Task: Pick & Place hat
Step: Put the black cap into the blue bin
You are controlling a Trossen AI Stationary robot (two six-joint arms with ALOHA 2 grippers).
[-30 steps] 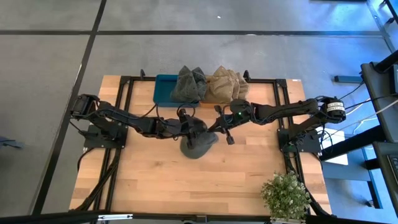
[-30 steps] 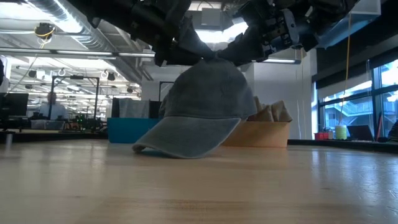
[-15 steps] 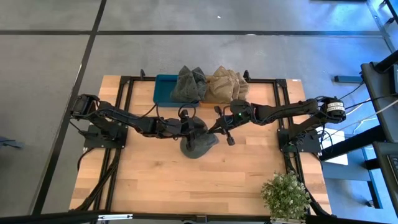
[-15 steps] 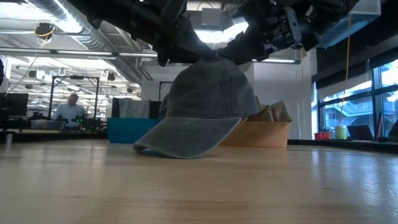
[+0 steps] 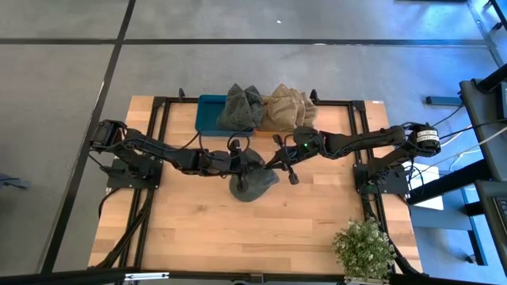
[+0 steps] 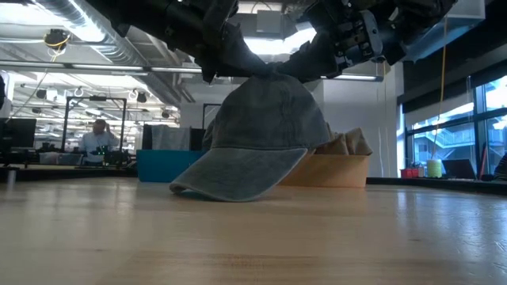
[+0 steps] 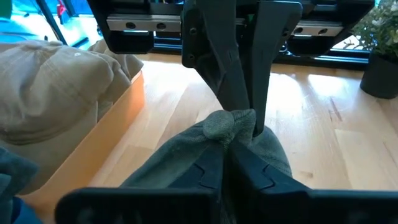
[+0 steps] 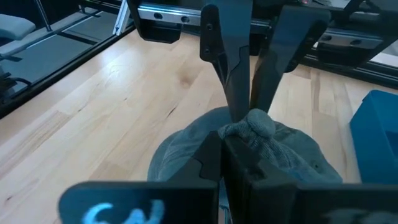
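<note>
A grey-green hat (image 5: pixel 252 182) sits mid-table, the front edge of its brim (image 6: pixel 226 190) resting on the wood. Both grippers meet over its crown (image 6: pixel 269 111). My left gripper (image 5: pixel 241 164) reaches in from the table's left and is shut on cloth at the crown's top. My right gripper (image 5: pixel 274 164) reaches in from the right and is shut on the same bunch. In each wrist view my own fingers show at the bottom and the other arm's fingers come in from opposite. My left gripper pinches a small bunch of cloth at the crown's top (image 7: pixel 225 123) between its two fingers, slanting down from the table's left. The hat stays upright with its brim on the table. My right gripper pinches the same bunched cloth at the crown's top (image 8: pixel 251 123) between its two fingers, slanting down from the table's right, opposite the left fingers (image 8: pixel 235 74). The crown stands below the fingers, brim on the wood.
At the far edge a blue bin (image 5: pixel 207 115) holds grey hats (image 5: pixel 240 107), and tan hats (image 5: pixel 287 107) lie in a tan box (image 6: pixel 341 170) beside it. A potted plant (image 5: pixel 364 249) stands at the near right corner. Bare wood lies in front of the hat.
My left gripper has shut on the top of the hat's crown, turning slightly at the wrist without moving away. The cloth there has gathered into a small bunch. My right gripper has kept its hold, and the hat stays in place with its brim on the table.
</note>
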